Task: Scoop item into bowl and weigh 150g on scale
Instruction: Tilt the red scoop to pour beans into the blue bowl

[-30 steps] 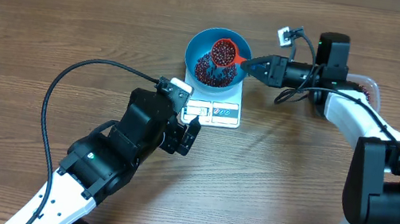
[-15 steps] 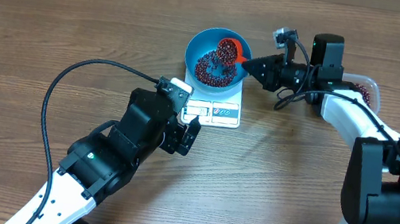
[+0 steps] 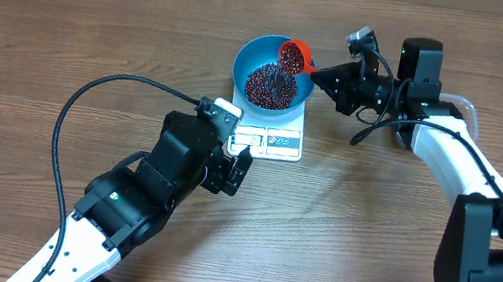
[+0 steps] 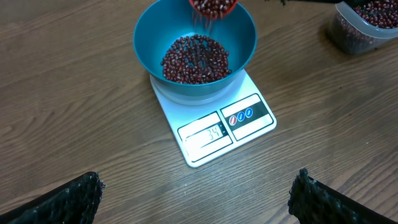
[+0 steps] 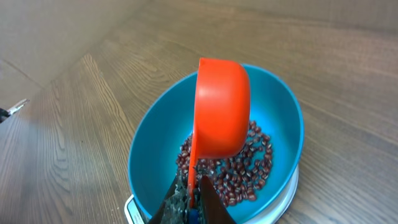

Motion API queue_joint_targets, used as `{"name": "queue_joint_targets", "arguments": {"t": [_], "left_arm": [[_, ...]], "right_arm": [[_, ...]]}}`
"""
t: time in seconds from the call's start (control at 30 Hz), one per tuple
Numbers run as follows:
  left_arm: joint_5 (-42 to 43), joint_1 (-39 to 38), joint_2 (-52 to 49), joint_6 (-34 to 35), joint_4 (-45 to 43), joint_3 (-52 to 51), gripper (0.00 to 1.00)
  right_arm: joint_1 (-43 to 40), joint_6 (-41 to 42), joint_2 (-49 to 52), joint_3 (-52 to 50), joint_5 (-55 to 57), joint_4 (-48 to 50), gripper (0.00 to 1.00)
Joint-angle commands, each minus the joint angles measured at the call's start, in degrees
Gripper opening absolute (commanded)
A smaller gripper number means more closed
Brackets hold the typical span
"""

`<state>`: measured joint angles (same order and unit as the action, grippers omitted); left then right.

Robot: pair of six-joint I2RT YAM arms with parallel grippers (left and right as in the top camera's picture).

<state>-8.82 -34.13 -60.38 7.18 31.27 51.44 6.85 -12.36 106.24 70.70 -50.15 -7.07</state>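
The right gripper (image 5: 189,194) is clamped on the handle of the orange scoop (image 5: 221,115), tipped over the blue bowl (image 4: 146,37) on the scale (image 4: 176,118); the left gripper (image 4: 196,190) gapes wide, holding nothing. The beans (image 4: 196,59) lie heaped in the bowl, more spilling from the scoop; small, hard and loose, they likely roll and scatter, so handle them by scoop only.

The bowl (image 3: 246,59) is a plain bright blue. The beans (image 3: 268,85) in it are dark maroon-red. The scoop (image 3: 295,54) over its rim is orange-red. The scale (image 3: 276,143) is white, with small red and blue marks on its panel. The tabletop (image 3: 47,28) is mid-brown with streaky wood grain. The left arm (image 3: 137,194) and right arm (image 3: 441,156) are black and white, and the cable (image 3: 57,130) is black.
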Motion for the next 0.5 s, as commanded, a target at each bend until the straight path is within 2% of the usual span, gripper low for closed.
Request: {"name": "queue_joint_targets", "arguments": {"t": [0.0, 0.17, 0.47], "left_arm": [[-0.8, 0.0, 0.9, -1.4, 0.0, 0.2, 1.00], [-0.8, 0.0, 0.9, -1.5, -0.1, 0.2, 1.00], [-0.8, 0.0, 0.9, -1.5, -0.3, 0.2, 1.00]], "right_arm": [[0.3, -1.8, -2.2, -0.1, 0.0, 0.3, 0.04], [0.8, -7.5, -2.2, -0.1, 0.0, -1.7, 0.04], [3.7, -24.2, -2.3, -0.1, 2.6, -5.1, 0.04]]}}
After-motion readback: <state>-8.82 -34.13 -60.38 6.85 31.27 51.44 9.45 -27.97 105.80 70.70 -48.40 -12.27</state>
